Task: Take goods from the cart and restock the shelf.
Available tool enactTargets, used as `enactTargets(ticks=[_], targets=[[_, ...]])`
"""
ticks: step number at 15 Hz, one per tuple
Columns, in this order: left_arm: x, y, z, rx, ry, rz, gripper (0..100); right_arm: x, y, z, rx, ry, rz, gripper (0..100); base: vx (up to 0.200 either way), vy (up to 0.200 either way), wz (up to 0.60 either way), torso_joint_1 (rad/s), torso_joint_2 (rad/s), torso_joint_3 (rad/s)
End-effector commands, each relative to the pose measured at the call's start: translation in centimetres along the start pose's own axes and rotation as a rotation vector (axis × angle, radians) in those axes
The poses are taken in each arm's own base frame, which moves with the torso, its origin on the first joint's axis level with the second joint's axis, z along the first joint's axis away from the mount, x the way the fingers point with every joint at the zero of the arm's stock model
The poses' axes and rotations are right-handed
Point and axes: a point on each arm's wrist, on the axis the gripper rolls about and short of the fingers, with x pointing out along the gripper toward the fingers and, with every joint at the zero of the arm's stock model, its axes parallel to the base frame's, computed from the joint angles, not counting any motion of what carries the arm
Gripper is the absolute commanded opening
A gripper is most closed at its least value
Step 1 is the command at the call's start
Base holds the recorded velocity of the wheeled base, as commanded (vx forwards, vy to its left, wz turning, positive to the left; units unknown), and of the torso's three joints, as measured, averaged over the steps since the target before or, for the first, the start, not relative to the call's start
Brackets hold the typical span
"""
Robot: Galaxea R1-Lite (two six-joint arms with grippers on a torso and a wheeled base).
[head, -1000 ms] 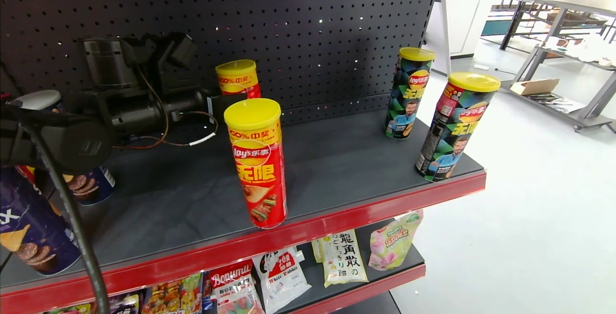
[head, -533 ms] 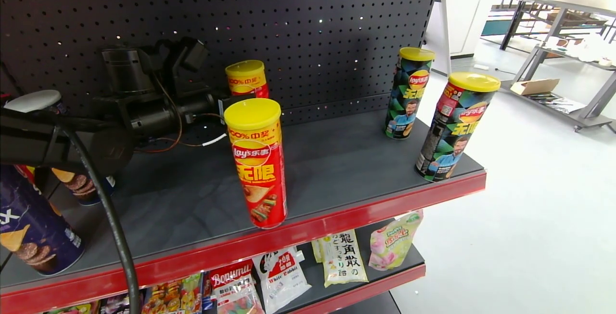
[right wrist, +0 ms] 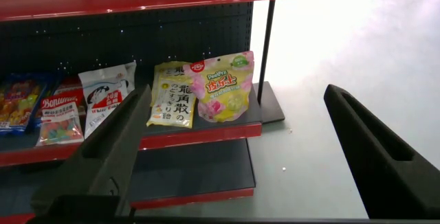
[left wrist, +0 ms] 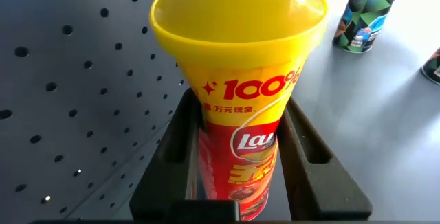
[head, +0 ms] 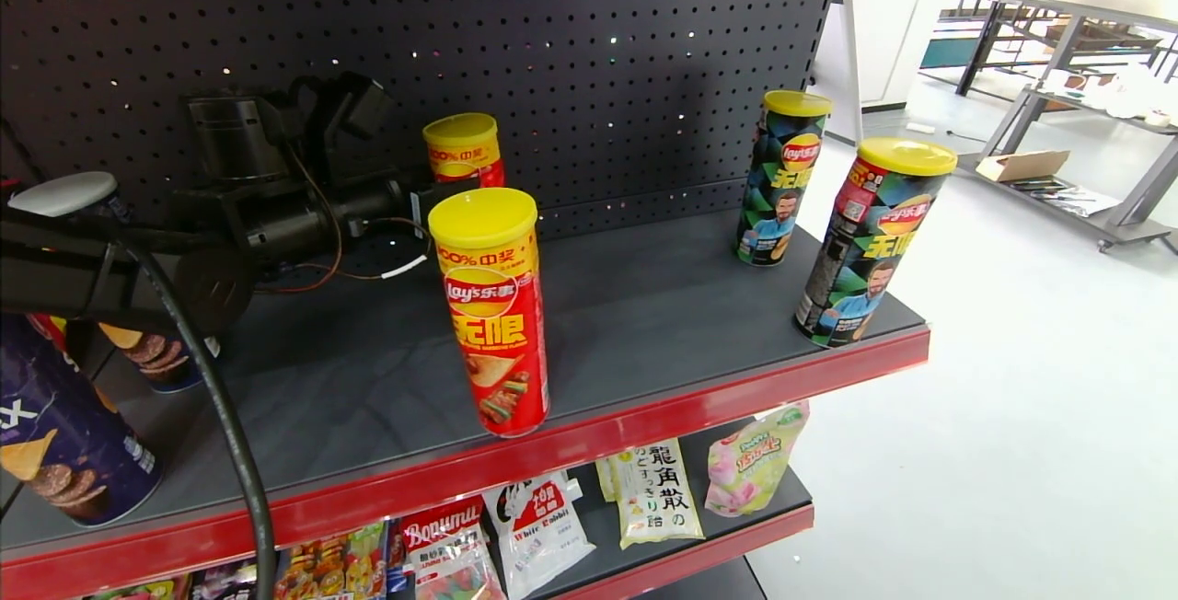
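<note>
**Head view.** The left hand (head: pixel 440 199) sits at the back of the top shelf (head: pixel 644 305), clamped on a red chip canister (head: pixel 463 151). The canister stands upright just in front of the pegboard (head: pixel 598 75), at 11 o'clock from the front red canister (head: pixel 490 305). The front canister hides its lower half, so whether its base touches the shelf cannot be told. Two dark canisters (head: pixel 782 178) stand well apart at 3 o'clock.

**Left wrist view.** The fingers (left wrist: pixel 185 148) press both sides of the canister, its long axis vertical between them. Its base is in view. The next move is probably a straight lowering and release, so this arm is the nearer one.

**Right wrist view.** The right hand (right wrist: pixel 237 93) hangs with its jaws wide apart, holding nothing, before snack bags (right wrist: pixel 223 86) on a lower shelf (right wrist: pixel 199 131).
</note>
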Motion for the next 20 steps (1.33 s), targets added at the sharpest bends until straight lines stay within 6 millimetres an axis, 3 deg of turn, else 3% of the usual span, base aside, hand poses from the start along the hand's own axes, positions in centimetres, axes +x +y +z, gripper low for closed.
enactTargets(ticks=[1, 8, 20], targets=[[-0.2, 0.0, 0.0, 0.000, -0.001, 0.002, 0, 0.0, 0.0, 0.0, -0.001, 0.001, 0.001, 100, 0.000, 0.000, 0.00, 0.000, 0.00, 0.000], [-0.7, -0.3, -1.0, -0.005, 0.037, 0.026, 0, 0.0, 0.0, 0.0, -0.001, 0.001, 0.001, 100, 0.000, 0.000, 0.00, 0.000, 0.00, 0.000], [-0.7, -0.4, -0.7, -0.013, 0.033, 0.025, 0, 0.0, 0.0, 0.0, -0.001, 0.001, 0.001, 100, 0.000, 0.000, 0.00, 0.000, 0.00, 0.000]])
